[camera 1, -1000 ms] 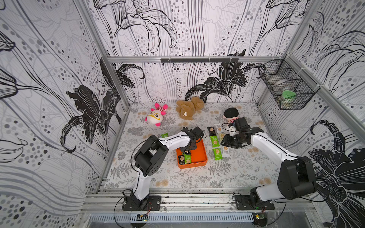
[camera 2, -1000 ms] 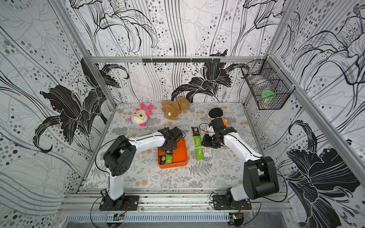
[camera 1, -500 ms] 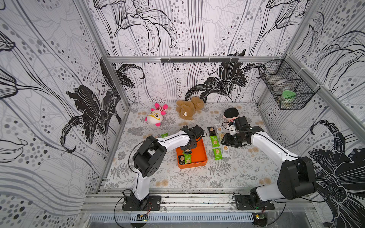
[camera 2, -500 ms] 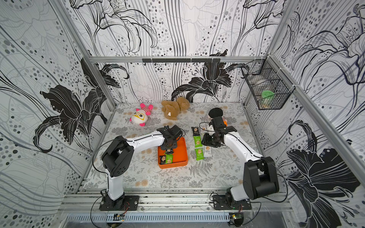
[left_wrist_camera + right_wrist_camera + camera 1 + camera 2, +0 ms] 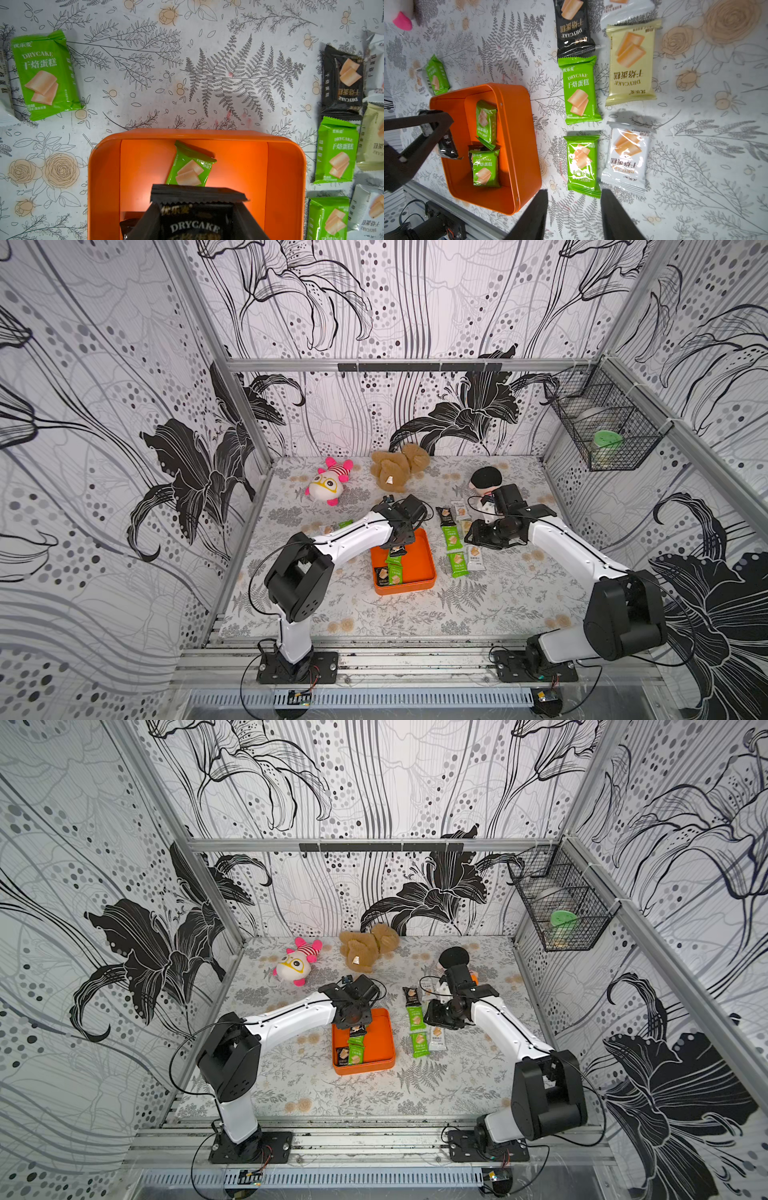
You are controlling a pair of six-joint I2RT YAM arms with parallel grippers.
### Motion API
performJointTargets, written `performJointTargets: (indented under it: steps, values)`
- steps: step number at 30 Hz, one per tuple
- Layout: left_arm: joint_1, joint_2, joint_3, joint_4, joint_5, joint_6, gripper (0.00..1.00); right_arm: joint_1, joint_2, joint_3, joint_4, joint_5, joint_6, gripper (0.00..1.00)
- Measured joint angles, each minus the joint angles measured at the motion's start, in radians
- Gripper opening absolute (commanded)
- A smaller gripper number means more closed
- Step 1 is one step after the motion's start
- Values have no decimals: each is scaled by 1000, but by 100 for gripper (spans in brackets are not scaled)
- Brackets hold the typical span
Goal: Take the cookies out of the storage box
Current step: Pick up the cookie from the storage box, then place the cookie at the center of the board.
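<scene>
**Item 1, storage box** [image 5: 415,566]: orange, at desk centre, slightly toward 6 o'clock. At its near end the near green packet [image 5: 485,170] overlaps the lower black packet [image 5: 473,148]. Just beyond lies the askew green packet [image 5: 486,122].

**Item 2, held black packet** [image 5: 197,197]: clenched between the left fingers [image 5: 145,225] over the box's 11 o'clock part. It appears clear of the box floor but not yet past the wall.

**Item 3, right fingers** [image 5: 538,216]: spread, grasping nothing, above the desk at the box's 3 o'clock.

**Item 4, removed cookies** [image 5: 579,91]: green, white, cream and black packets in rows at 3 o'clock. The outlying green packet [image 5: 44,74] lies at 10 o'clock.

**Item 5, plush toys** [image 5: 328,488]: far end, 12 o'clock.

**Hazards:**
- The slick wrapper may slip from the pinch and drop back inside.
- A low carry could snag the wall and drag the light box into the rows.
- The lower black packet is pinned under green, so a pinch there may lift both or shove them.
- The right fingers, if lowered, could scatter the rows.
</scene>
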Motion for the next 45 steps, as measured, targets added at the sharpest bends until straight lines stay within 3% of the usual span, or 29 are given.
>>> performJointTargets:
  steps: [9, 19, 25, 33, 38, 45]
  values:
    - [88, -122, -54, -14, 2, 5, 46, 0, 1, 0, 3, -3, 2, 47]
    - [386, -267, -215, -22, 14, 109, 46, 0, 70, 55, 65, -40, 70, 47]
    - [581, -256, -271, -14, 36, 209, 46, 0, 104, 69, 108, -64, 127, 47]
    - [761, -158, -266, 54, 54, 306, 46, 0, 126, 69, 166, -91, 201, 47]
    - [820, -87, -243, 88, 58, 342, 46, 2, 161, 77, 192, -94, 234, 47]
    - [830, -12, -225, 126, 71, 369, 46, 20, 198, 124, 203, -93, 260, 47]
